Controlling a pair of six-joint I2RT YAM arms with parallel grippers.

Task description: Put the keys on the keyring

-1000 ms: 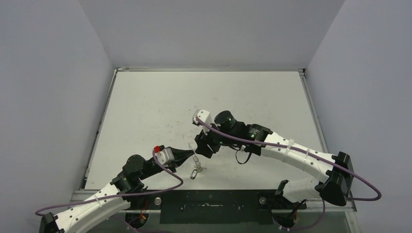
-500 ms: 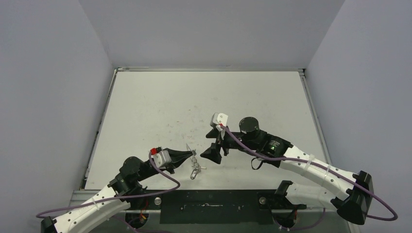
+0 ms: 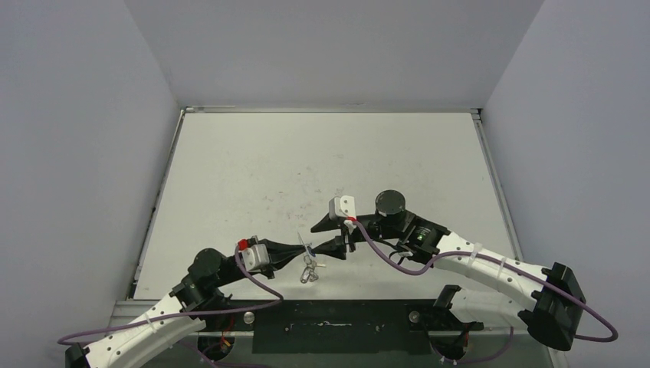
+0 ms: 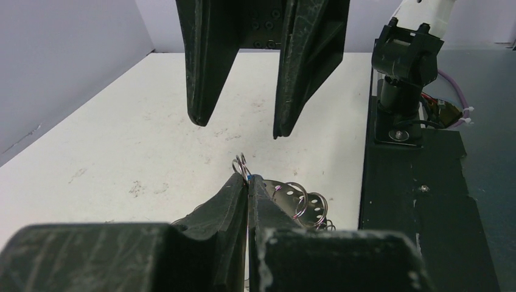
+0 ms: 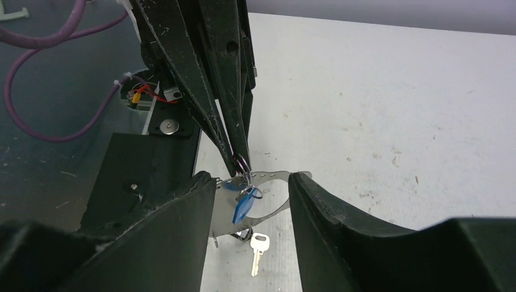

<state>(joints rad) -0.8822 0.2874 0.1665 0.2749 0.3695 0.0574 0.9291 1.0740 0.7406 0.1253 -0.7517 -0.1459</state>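
top view: left gripper (image 3: 305, 248) and right gripper (image 3: 316, 238) sit tip to tip near the front edge of the table (image 3: 253, 169). keyring (image 3: 309, 268) shows as a small metal cluster just below the left tips, too small here to sort the keys. right fingers (image 3: 326, 225) are spread, one above and one below the left tips.

left wrist: left fingers (image 4: 234, 194) are pressed together, pinching a small wire loop (image 4: 241, 164) at the keyring's rim. a blue speck sits right at the pinch. the keyring's perforated plate (image 4: 298, 198) sticks out to the right behind the tips. right gripper (image 4: 237, 128) faces it from above, jaws wide apart, touching nothing.

right wrist: left gripper (image 5: 241, 159) points down from the top of frame, tips closed on the wire loop (image 5: 242, 162). blue key (image 5: 242, 208) dangles from that loop in front of the keyring plate (image 5: 277, 193). second key (image 5: 258, 248), plain metal, shows below the plate; can't tell if it hangs or lies on the table. right gripper (image 5: 252, 179) is open, with plate and blue key between its fingers and no contact visible.
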